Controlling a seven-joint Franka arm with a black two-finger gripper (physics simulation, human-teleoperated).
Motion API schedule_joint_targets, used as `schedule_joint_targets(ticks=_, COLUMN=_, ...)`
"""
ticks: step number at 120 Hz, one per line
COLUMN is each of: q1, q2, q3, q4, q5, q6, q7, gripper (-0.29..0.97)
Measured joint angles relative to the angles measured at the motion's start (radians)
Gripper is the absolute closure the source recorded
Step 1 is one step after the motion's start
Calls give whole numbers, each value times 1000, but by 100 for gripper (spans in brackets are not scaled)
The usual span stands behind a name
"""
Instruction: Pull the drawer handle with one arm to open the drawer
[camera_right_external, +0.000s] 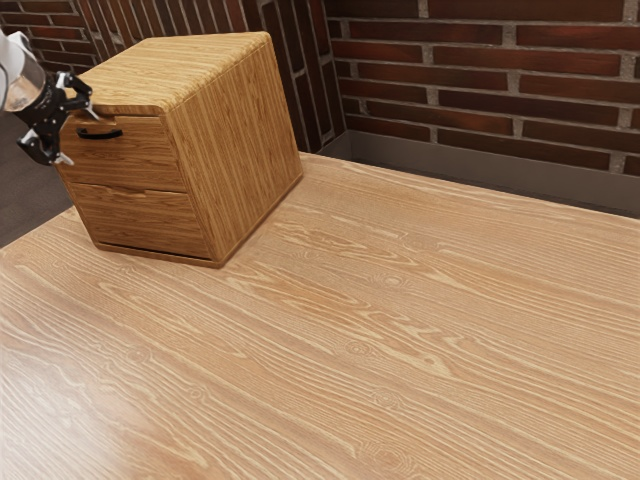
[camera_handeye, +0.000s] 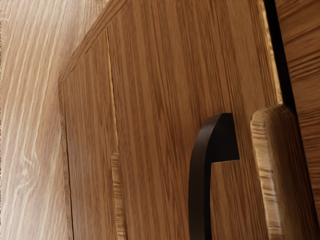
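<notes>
hand: my black two-finger gripper (camera_right_external: 72, 133) spread, holding nothing | target: slim black curved handle (camera_right_external: 100, 132) on light-wood cabinet's (camera_right_external: 225, 120) top drawer (camera_right_external: 125, 155), just ahead | handling: rigid, likely slick, so I'd pinch mid-bar

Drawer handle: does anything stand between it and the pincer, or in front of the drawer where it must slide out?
Nothing visible does. The open pincer is right at the black handle of the upper drawer, with no object between them, and nothing else shows in front of that drawer.
</notes>
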Motion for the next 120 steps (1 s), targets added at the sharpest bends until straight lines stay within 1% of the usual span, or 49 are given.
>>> schedule_joint_targets(ticks=33, q1=16, q2=5, q3=0, q4=-23, q5=0, q6=-3, q7=13, gripper=0)
schedule_joint_targets(ticks=120, q1=16, q2=8, q3=7, q4=-51, q5=0, q6=-33, q7=22, gripper=0)
